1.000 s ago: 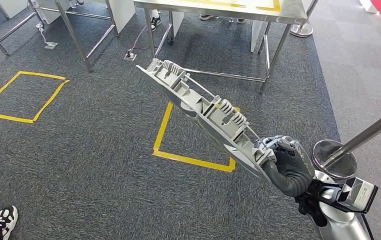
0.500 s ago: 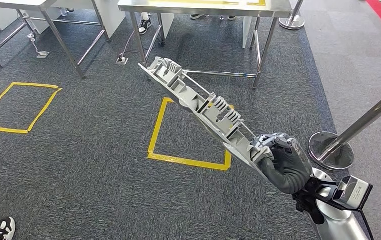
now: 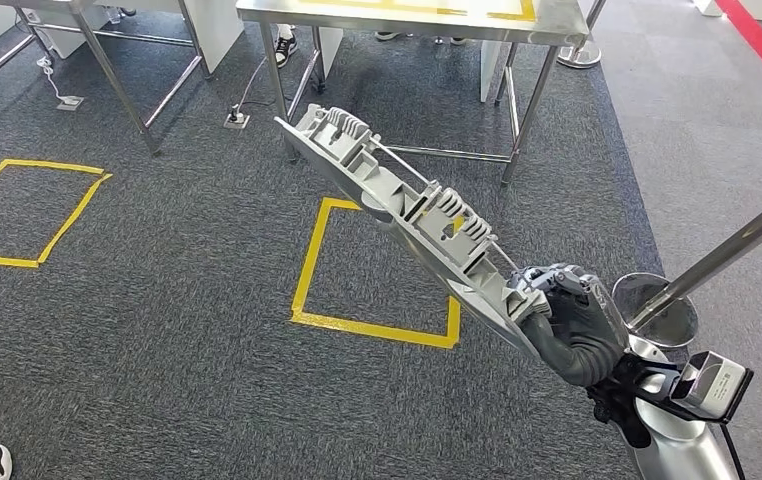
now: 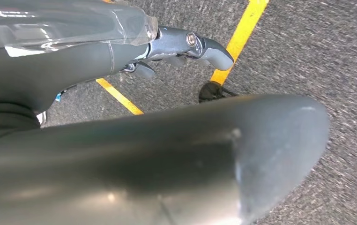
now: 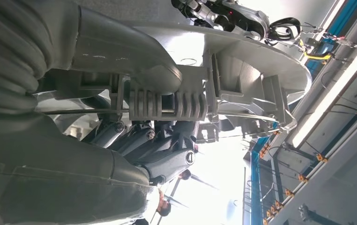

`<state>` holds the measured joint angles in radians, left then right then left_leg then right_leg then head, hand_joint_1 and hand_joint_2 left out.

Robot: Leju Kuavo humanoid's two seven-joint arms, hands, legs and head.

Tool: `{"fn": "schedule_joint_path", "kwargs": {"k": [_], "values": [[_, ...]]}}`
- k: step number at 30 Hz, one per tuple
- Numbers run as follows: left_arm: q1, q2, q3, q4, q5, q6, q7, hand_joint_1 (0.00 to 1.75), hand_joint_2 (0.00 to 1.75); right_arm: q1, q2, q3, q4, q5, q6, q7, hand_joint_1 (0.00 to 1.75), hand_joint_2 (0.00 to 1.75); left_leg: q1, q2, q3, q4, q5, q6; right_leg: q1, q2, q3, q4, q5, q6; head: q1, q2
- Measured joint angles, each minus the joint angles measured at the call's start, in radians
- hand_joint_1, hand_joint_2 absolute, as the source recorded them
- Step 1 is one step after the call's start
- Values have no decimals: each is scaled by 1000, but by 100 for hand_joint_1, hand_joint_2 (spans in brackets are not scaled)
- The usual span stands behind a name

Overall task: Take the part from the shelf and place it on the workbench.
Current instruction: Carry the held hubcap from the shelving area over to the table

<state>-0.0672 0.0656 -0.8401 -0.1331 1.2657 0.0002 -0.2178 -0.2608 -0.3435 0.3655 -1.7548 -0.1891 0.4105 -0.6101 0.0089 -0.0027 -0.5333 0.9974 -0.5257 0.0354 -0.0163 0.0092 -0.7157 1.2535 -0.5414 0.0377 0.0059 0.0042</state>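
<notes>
Since a moment ago our view has swung, sliding the two yellow tape squares [image 3: 375, 270] leftward. Our right hand [image 3: 567, 320] grips one long grey part [image 3: 407, 215] by its near end, held slanting above the carpet toward one steel workbench [image 3: 407, 12]. Our left hand [image 4: 181, 47] seems empty, fingers loosely curled.

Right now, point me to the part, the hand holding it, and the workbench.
grey ribbed part [image 3: 397, 205], head view, on its middle ribbed section.
right hand [image 3: 569, 318], head view, on the fingers wrapped round the part's near end.
workbench [image 3: 397, 15], head view, on its steel front edge.
</notes>
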Motion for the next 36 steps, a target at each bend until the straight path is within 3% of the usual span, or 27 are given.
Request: {"fn": "schedule_joint_path", "kwargs": {"k": [2, 3, 6, 8, 10, 12, 13, 14, 15, 16, 18, 19, 20, 22, 23, 25, 26, 28, 29, 30, 31, 33, 34, 35, 36], "values": [[0, 0, -1, 0, 0, 0, 0, 0, 0, 0, 0, -2, 0, 0, 0, 1, 175, 175, 0, 0, 21, 0, -15, -7, 1, -10, 53, -138, 72, -5, 0, 0], [0, 0, -1, 1, 0, 0, 0, 0, 0, -1, 0, -3, 1, -1, 0, 1, 175, 175, -1, 1, 26, 0, -22, -13, 3, -16, 72, -186, 83, -10, 0, 0], [0, 0, -2, 1, 1, 0, 0, 0, 0, -2, 0, -5, 2, -2, -1, 1, 175, 175, -3, 8, 33, 5, -33, -33, 9, -19, 89, -213, 73, -33, -3, 0], [0, -1, -3, 1, 1, -1, 0, 0, 0, -3, 0, -5, 2, -2, -1, 2, 175, 175, -2, 9, 24, 43, -30, -42, 6, -13, 110, -219, 68, -48, -5, 0], [-2, -1, -4, 1, 1, -2, 0, 0, 0, -5, 0, -6, 1, -4, -2, 5, 175, 175, 0, 8, -42, 147, -38, -49, 4, -11, 133, -222, 51, -59, -8, 0], [-1, -1, -5, 1, 1, -3, 0, 0, 0, -7, 0, -6, 1, -11, -2, 8, 175, 175, 1, 6, -143, 273, -77, -54, 5, -8, 153, -223, 31, -64, -11, 0], [1, 0, -6, 1, 1, -3, 0, 0, 0, -7, 0, -7, 1, -14, -2, 10, 175, 175, 1, 6, -183, 306, -96, -55, 6, -5, 165, -223, 20, -65, -11, 0], [2, 0, -7, 1, 1, -3, 0, 0, 0, -7, 0, -7, 1, -17, -2, 11, 175, 175, 1, 6, -207, 308, -103, -54, 6, -2, 180, -223, 9, -64, -11, 0], [3, 0, -8, 1, 1, -3, 0, 0, 0, -7, 0, -7, 1, -18, -2, 12, 175, 175, 0, 6, -214, 276, -91, -52, 7, 0, 197, -223, -4, -63, -12, 0], [4, 1, -8, 1, 1, -3, 0, 0, 0, -7, 0, -7, 1, -19, -2, 13, 175, 175, -2, 5, -208, 218, -55, -47, 7, 2, 214, -223, -17, -62, -12, 0], [7, 5, -8, 3, 1, -3, 0, 0, 0, -7, 0, -7, 1, -21, -2, 14, 175, 175, -9, 0, -187, 96, 57, -32, 10, 5, 244, -224, -45, -56, -11, 0], [8, 6, -9, 4, 1, -3, 1, 0, 0, -7, 0, -7, 2, -23, -2, 15, 175, 175, -13, -3, -176, 62, 98, -26, 10, 7, 255, -227, -56, -50, -11, 0], [9, 8, -9, 4, 1, -3, 1, 0, 0, -8, -1, -7, 2, -24, -2, 15, 175, 175, -16, -5, -168, 45, 119, -20, 10, 9, 265, -229, -62, -44, -12, 0], [9, 8, -9, 4, 2, -2, 1, 0, 0, -9, -2, -10, 1, -27, -2, 17, 175, 175, -15, -5, -145, 34, 112, -11, 9, 10, 271, -219, -51, -30, -12, 0], [8, 8, -9, 4, 2, -1, 1, 0, 0, -9, -4, -11, 0, -30, -2, 18, 175, 175, -13, -4, -133, 24, 108, -4, 9, 8, 256, -187, -34, -25, -12, 0], [6, 8, -9, 4, 5, 2, 2, 0, 0, -11, -9, -14, 0, -36, -1, 18, 175, 175, -7, -4, -107, 10, 96, 6, 8, 5, 183, -77, -20, -15, -10, 0], [6, 9, -9, 4, 6, 3, 2, 0, 0, -11, -12, -14, 0, -38, -1, 18, 175, 175, -6, -4, -96, 7, 87, 9, 8, 3, 139, -19, -36, -11, -9, 0], [6, 8, -9, 4, 10, 3, 2, 0, 0, -11, -18, -16, 0, -41, 0, 18, 175, 175, -5, -7, -71, 5, 64, 10, 6, 3, 67, 42, -104, -3, -9, 0], [6, 7, -9, 4, 10, 3, 2, 0, 0, -10, -20, -16, 0, -42, 0, 18, 175, 175, -5, -8, -55, 5, 51, 9, 5, 2, 49, 37, -125, -1, -9, 0], [6, 6, -9, 4, 10, 3, 2, 0, 0, -8, -21, -16, 0, -43, 1, 18, 175, 175, -5, -9, -38, 5, 38, 8, 4, 2, 43, 7, -120, -1, -9, 0], [6, 6, -9, 4, 10, 3, 2, 0, 0, -6, -23, -16, 0, -44, 1, 18, 175, 175, -4, -10, -20, 5, 25, 5, 4, 1, 49, -46, -85, -1, -9, 0], [7, 5, -9, 4, 11, 3, 2, 0, 0, -1, -26, -16, 0, -45, 2, 15, 175, 175, -5, -12, 10, 5, -1, -3, 3, -8, 74, -162, 26, -6, -8, 0], [7, 5, -9, 5, 12, 3, 2, 0, 0, 2, -27, -17, 0, -45, 3, 13, 175, 175, -6, -12, 20, 4, -12, -10, 4, -13, 84, -198, 64, -11, -9, 0], [6, 6, -9, 5, 12, 3, 2, 0, 0, 4, -28, -18, 0, -44, 4, 12, 175, 175, -7, -11, 30, 5, -20, -17, 6, -16, 91, -214, 85, -19, -10, 0], [6, 5, -9, 5, 12, 3, 2, 0, 0, 4, -28, -20, 0, -44, 5, 10, 175, 175, -8, -10, 40, 8, -24, -24, 7, -16, 96, -215, 83, -27, -11, 0]]}}
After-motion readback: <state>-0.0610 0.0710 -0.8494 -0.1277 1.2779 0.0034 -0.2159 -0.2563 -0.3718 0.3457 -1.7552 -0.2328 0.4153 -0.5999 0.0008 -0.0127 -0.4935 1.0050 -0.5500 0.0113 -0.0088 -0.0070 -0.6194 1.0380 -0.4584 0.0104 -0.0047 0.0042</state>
